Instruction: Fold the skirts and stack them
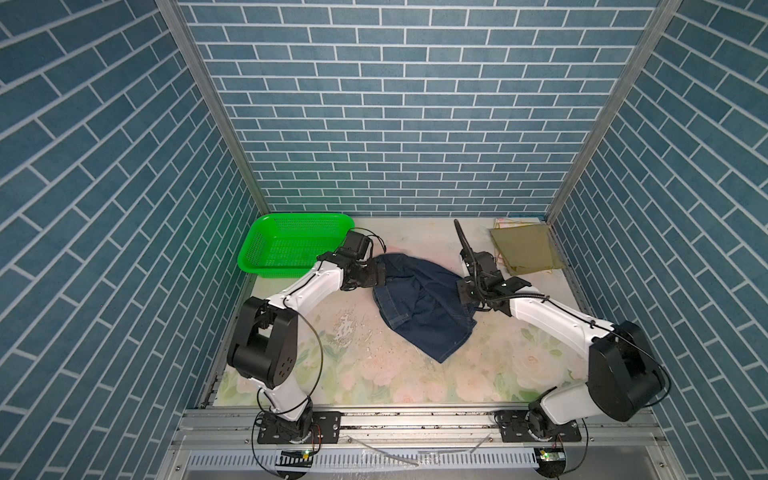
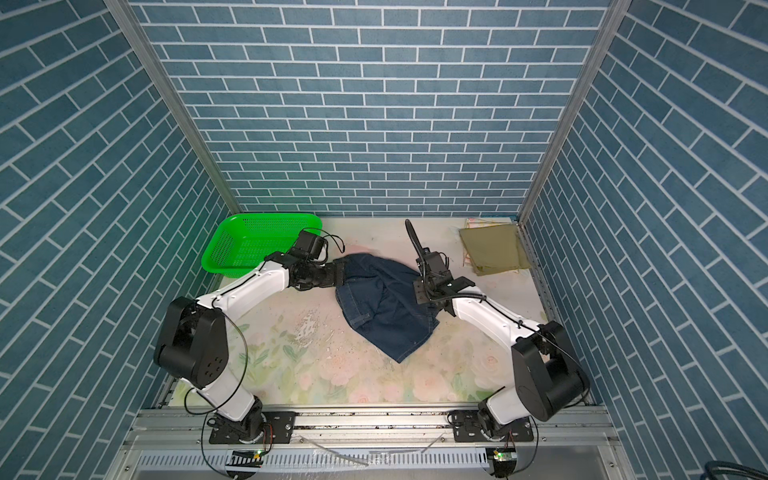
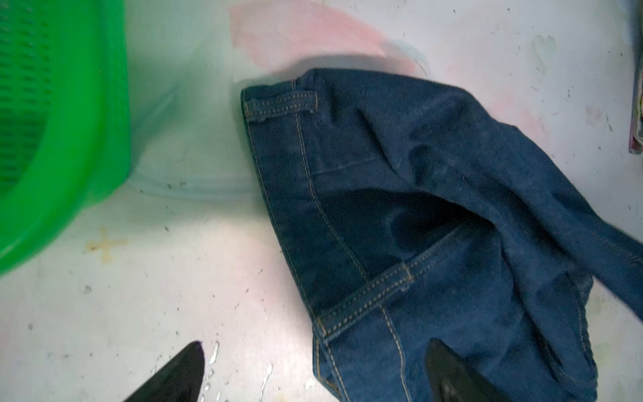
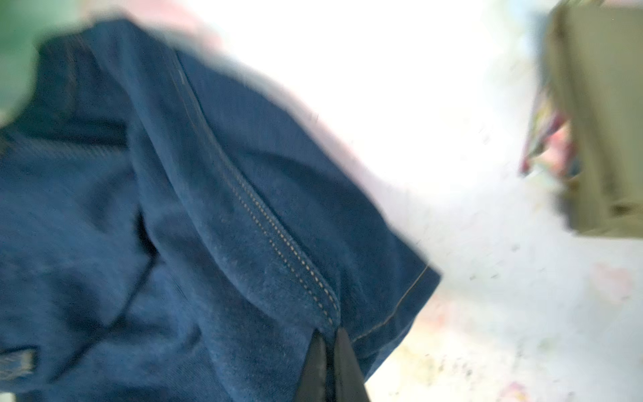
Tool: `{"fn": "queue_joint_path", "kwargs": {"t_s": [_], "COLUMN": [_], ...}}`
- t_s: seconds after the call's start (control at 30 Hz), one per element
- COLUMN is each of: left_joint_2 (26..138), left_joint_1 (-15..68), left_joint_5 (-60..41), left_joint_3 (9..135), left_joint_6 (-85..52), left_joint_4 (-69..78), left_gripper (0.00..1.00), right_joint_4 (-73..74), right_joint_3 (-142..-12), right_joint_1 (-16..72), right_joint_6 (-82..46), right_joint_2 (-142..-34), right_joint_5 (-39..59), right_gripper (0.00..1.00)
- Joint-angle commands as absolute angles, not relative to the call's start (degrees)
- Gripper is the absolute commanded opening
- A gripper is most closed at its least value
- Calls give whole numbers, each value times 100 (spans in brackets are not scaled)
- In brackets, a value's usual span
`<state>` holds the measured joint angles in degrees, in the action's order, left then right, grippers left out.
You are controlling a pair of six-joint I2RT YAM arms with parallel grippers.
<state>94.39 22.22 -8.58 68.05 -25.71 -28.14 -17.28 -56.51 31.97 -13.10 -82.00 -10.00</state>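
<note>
On the floral table (image 1: 415, 374), the green basket (image 1: 291, 245) sits at the far left corner, just beside our left arm; a careless swing could knock it. The denim skirt (image 1: 419, 307) lies crumpled mid-table, so we risk folding creases in. The olive skirt (image 1: 523, 249) lies folded at the far right on the pastel floral skirt (image 4: 546, 139); a dragged hem could shove that stack askew. Our right gripper (image 4: 328, 334) is pinched on the denim's stitched seam near the hem, and so thin a bite may slip. Our left gripper (image 3: 315, 348) stands spread wide, straddling the skirt's edge by the waistband, holding nothing; it may catch one layer only.
</note>
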Motion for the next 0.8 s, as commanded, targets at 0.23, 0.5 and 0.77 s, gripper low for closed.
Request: {"fn": "queue_joint_path", "kwargs": {"t_s": [0.23, 0.5, 0.77], "left_joint_2": [9279, 10215, 11153], "left_joint_1": [2303, 2268, 2235], "left_joint_5": [-1209, -962, -501], "left_joint_3": [6123, 6780, 7843], "left_joint_6": [-3068, -3344, -3195], "left_joint_4": [-2010, -1327, -1228], "left_gripper": [99, 99, 100], "right_joint_4": [-1751, -1692, -1215], "right_joint_3": [-5804, -5686, -4992], "right_joint_1": [3019, 3006, 3000], "right_joint_6": [-1034, -834, -695], "right_joint_2": [-7480, -6919, -6078], "right_joint_5": [-1217, -1190, -1020], "right_gripper": [0, 0, 0]}}
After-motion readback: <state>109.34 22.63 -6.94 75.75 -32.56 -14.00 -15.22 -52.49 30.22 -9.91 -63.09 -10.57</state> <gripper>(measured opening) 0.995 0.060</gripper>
